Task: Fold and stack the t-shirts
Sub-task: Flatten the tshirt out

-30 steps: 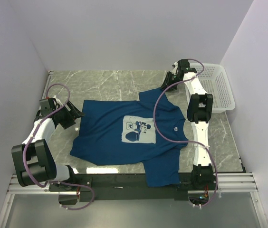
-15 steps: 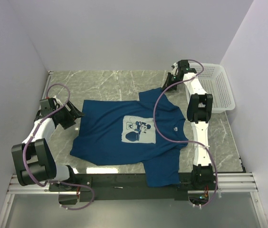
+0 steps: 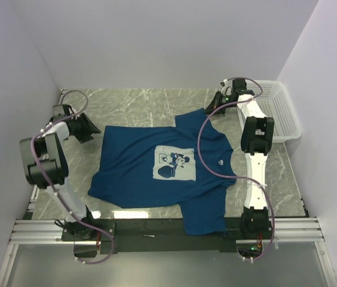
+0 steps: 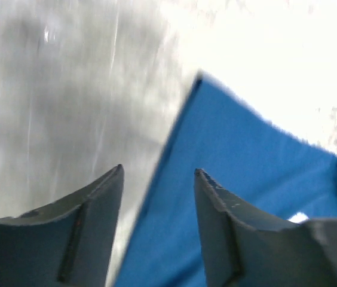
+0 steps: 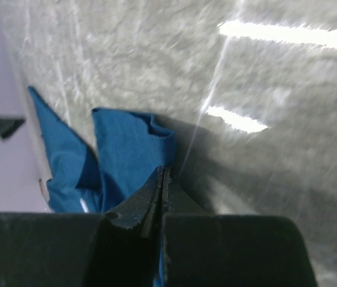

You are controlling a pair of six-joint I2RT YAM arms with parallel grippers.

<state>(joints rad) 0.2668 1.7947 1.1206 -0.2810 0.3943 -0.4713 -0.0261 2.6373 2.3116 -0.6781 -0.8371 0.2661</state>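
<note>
The dark blue t-shirt lies spread flat on the marble table, its white-and-blue cartoon print facing up. My left gripper sits at the shirt's far left hem corner. In the left wrist view its jaws stand open, with the shirt's edge running between them. My right gripper is at the far sleeve. In the right wrist view it is shut on the sleeve's edge, which is lifted and creased.
A white mesh basket stands at the back right, beside the right arm. Walls close in the table on the left, back and right. A near sleeve hangs over the table's front edge by the rail.
The right gripper has shut on the far sleeve. The left arm has swung down and back, bringing its gripper to the shirt's far left corner, and its jaws have narrowed.
</note>
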